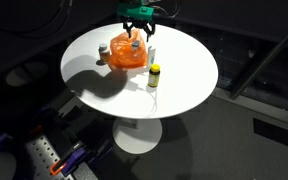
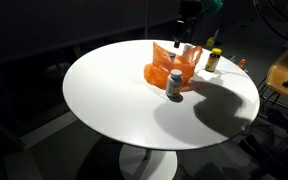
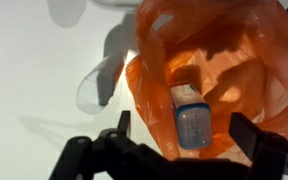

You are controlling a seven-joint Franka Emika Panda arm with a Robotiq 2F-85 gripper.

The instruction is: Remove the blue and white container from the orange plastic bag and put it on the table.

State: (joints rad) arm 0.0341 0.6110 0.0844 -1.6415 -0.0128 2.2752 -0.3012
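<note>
The orange plastic bag (image 1: 127,57) lies on the white round table (image 1: 184,70), and also shows in an exterior view (image 2: 169,68). In the wrist view the bag (image 3: 234,70) is open, and the blue and white container (image 3: 190,118) lies inside it, its blue end toward the camera. My gripper (image 3: 184,130) is open, one finger on each side of the container, just above the bag's mouth. It holds nothing. In both exterior views the gripper (image 1: 136,36) (image 2: 187,38) hangs right over the bag.
A small bottle with a yellow cap (image 1: 155,75) (image 2: 213,58) stands beside the bag. A grey-capped jar (image 2: 175,83) (image 1: 104,48) stands on the bag's other side. The table's edge is close behind the bag.
</note>
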